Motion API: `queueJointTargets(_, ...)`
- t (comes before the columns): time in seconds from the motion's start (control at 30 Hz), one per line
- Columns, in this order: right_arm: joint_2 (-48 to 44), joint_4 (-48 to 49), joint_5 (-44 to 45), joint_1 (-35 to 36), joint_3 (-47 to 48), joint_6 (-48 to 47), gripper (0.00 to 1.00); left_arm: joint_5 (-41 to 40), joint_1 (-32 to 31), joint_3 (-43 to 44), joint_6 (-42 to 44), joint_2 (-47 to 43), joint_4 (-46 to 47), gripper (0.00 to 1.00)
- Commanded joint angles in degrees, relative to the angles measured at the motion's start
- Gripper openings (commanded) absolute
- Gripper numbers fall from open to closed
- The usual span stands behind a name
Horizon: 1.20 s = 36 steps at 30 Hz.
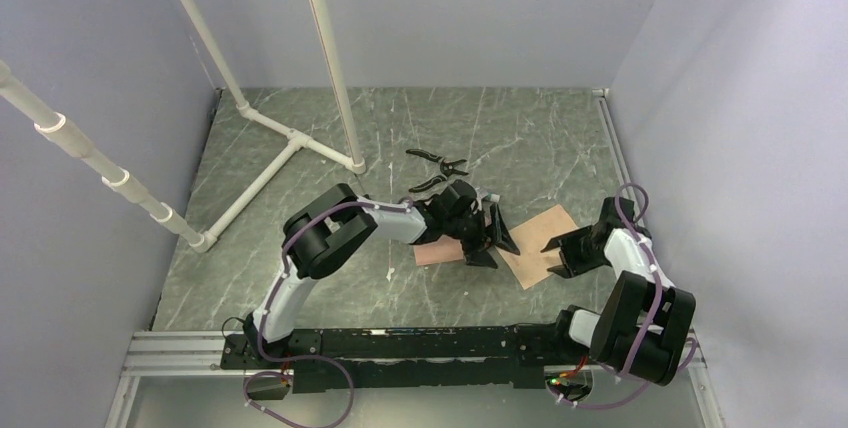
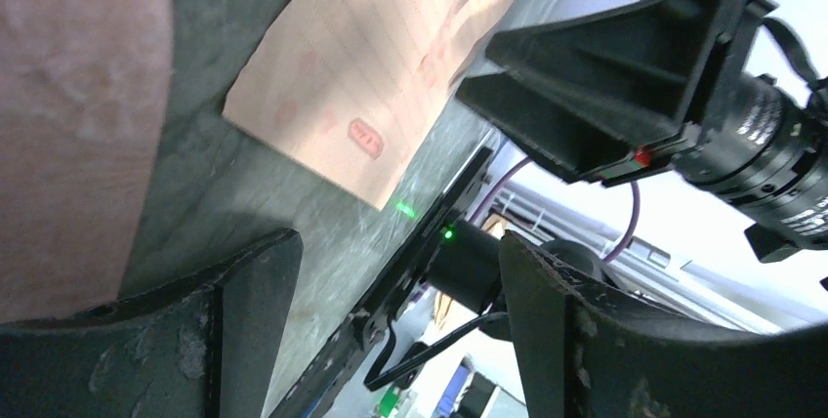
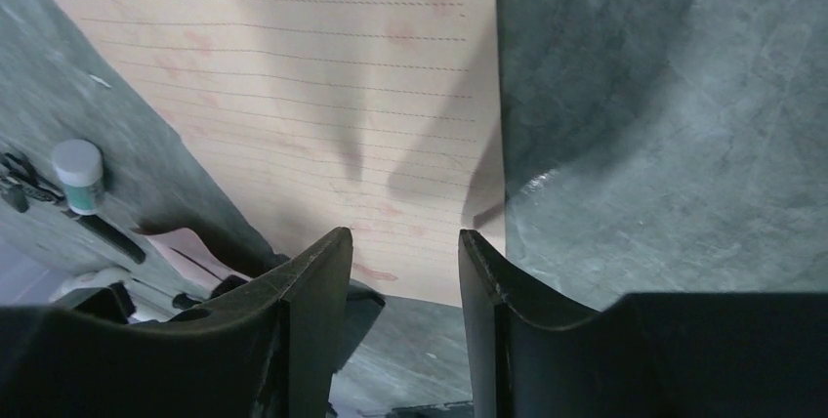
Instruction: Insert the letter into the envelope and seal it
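Letter [image 1: 530, 233] lies flat on the surface [image 1: 520, 128] right of centre in the top view, with the envelope [image 1: 432, 254] to its left. The left gripper [image 1: 500, 251] hangs over the ground between the two, and the right gripper [image 1: 550, 260] sits at the letter's near right edge. Black pliers [image 1: 437, 160] lie farther back, apart from both papers, and a white pipe frame [image 1: 265, 128] stands at the far left. The surface is a dark green marble pattern and looks smooth; pale walls close it in on three sides. Left wrist view: jaws spread wide with nothing between them. A strip of bare surface separates envelope and letter, with the right gripper beyond. Right wrist view: jaws part-spread and pinching nothing, lined up on the letter's near edge. The letter is lined paper, lying flat. My judgement is that the sheet is light, thin and limp, and more likely to skate on this surface than to lift. I would take it at an edge or corner, gently, since a hard pinch should crease it. The envelope looks equally flimsy and will need pinning while the letter goes in.
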Motion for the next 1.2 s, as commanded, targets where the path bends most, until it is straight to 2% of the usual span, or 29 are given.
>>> queueJointTargets(0.0, 1.5, -1.4, -2.0, -0.1, -0.8, -2.3, 0.49, -6.1, -0.7, -0.6, -3.4, 4.3, 5.8, 0.81)
queueJointTargets(0.23, 4.4, -4.2, -4.9, -0.1, -0.8, -6.6, 0.49, -10.5, -1.3, -1.3, -0.1, 4.5, 6.0, 0.79)
queueJointTargets(0.47, 4.8, -4.1, -6.5, -0.1, -1.5, -6.3, 0.50, -13.0, -2.6, -3.6, 0.6, 5.6, 13.2, 0.79)
queueJointTargets(0.57, 5.0, -4.3, -5.7, -0.1, -1.3, -6.5, 0.50, -14.0, -2.7, -4.7, 0.0, 4.9, 15.8, 0.70)
queueJointTargets(0.8, 4.7, -3.5, -5.3, -0.1, -2.3, -6.9, 0.49, -13.4, -2.9, -3.2, -0.7, 5.4, 16.0, 0.39)
queueJointTargets(0.87, 4.7, -3.1, -5.5, -0.1, -2.5, -7.4, 0.49, -13.3, -3.1, -2.6, 0.0, 5.6, 15.3, 0.27)
queueJointTargets(0.93, 4.2, -3.7, -5.3, -0.1, -1.7, -8.1, 0.48, -13.1, -3.0, -1.6, 0.9, 5.5, 13.6, 0.07)
queueJointTargets(0.97, 3.5, -4.2, -5.2, -0.1, -0.9, -8.7, 0.48, -13.1, -3.0, -1.0, 2.5, 5.1, 12.4, 0.03)
queueJointTargets(1.07, 0.0, -6.2, -5.1, -0.1, 2.8, -9.7, 0.49, -13.8, -3.0, 0.8, 9.0, 1.7, 7.5, 0.02)
queueJointTargets(1.17, -3.1, -7.7, -6.9, -0.1, 8.7, -11.1, 0.54, -14.9, -2.9, 4.9, 19.0, -3.6, -0.3, 0.02)
